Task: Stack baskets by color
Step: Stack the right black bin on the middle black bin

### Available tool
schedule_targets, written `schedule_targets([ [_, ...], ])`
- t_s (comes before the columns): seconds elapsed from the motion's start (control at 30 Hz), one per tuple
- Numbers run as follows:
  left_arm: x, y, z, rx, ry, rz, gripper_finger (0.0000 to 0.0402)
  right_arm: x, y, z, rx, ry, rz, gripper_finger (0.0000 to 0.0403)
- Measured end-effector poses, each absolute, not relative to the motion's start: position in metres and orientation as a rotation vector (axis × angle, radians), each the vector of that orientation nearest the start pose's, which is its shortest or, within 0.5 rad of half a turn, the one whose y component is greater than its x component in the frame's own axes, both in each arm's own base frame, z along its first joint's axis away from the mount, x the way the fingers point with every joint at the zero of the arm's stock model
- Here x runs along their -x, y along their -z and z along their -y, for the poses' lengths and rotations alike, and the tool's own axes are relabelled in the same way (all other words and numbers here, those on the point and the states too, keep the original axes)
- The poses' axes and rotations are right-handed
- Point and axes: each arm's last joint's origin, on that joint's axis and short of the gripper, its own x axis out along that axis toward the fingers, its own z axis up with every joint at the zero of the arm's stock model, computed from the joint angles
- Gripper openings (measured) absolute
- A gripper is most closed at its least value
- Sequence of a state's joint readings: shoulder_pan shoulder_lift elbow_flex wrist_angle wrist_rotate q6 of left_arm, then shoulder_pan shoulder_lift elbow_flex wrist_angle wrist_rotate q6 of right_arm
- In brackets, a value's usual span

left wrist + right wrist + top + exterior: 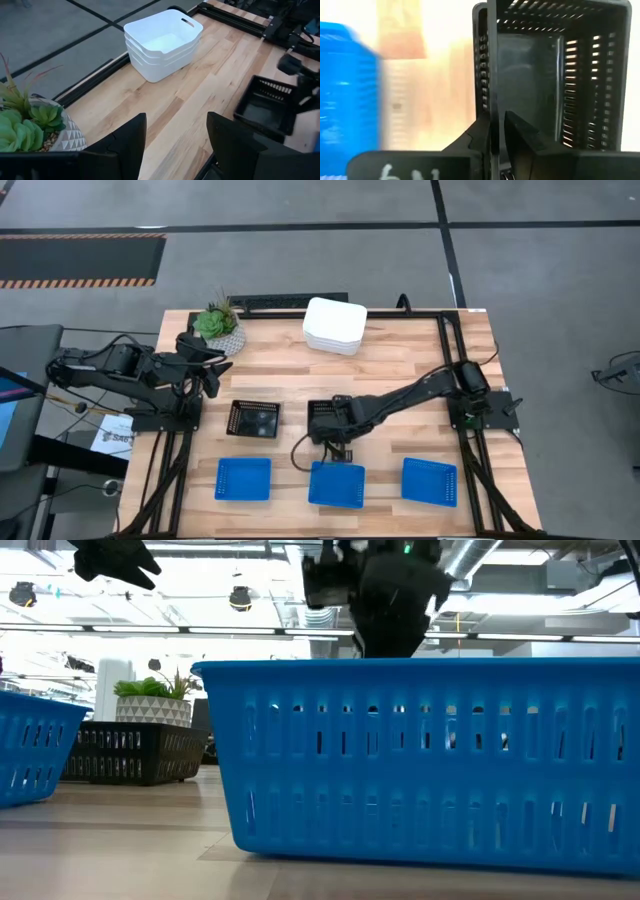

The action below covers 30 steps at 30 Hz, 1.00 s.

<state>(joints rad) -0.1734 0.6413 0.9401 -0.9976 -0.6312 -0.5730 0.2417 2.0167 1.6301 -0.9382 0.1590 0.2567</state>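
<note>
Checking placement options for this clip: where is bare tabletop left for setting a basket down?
Bare wood lies between the white stack and the black baskets, and right of the white stack. The front row of blue baskets is crowded, with the right gripper over it.

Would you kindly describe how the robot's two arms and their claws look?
Both arms are dark, jointed and slim, with black cables trailing along them. The left claw has two broad, matte black fingers. The right claw has black wedge-shaped fingers above a dark block with white handwritten marks.
</note>
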Motion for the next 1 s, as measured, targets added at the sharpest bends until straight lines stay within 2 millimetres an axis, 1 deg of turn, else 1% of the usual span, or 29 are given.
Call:
schedule_targets([
  [0.27,-0.095,-0.331,-0.001,0.246,-0.606,-0.520,0.0197,-0.397,-0.198,-0.051,0.058,0.159,-1.346,0.0094],
  [0.43,-0.095,-0.331,-0.001,0.246,-0.607,-0.521,0.0197,-0.401,-0.198,-0.021,0.085,0.169,-1.344,0.0102],
  [0.67,-0.095,-0.331,-0.001,0.246,-0.607,-0.520,0.0197,-0.398,-0.201,0.022,0.102,0.187,-1.366,0.0103],
  [0.73,-0.095,-0.331,-0.001,0.246,-0.607,-0.521,0.0197,-0.398,-0.201,0.030,0.106,0.190,-1.368,0.0103],
  [0.83,-0.095,-0.331,-0.001,0.246,-0.607,-0.520,0.0197,-0.397,-0.204,0.036,0.102,0.195,-1.375,0.0103],
  [1.0,-0.095,-0.331,-0.001,0.247,-0.607,-0.521,0.0197,-0.394,-0.225,0.037,0.106,0.192,-1.331,0.0103],
])
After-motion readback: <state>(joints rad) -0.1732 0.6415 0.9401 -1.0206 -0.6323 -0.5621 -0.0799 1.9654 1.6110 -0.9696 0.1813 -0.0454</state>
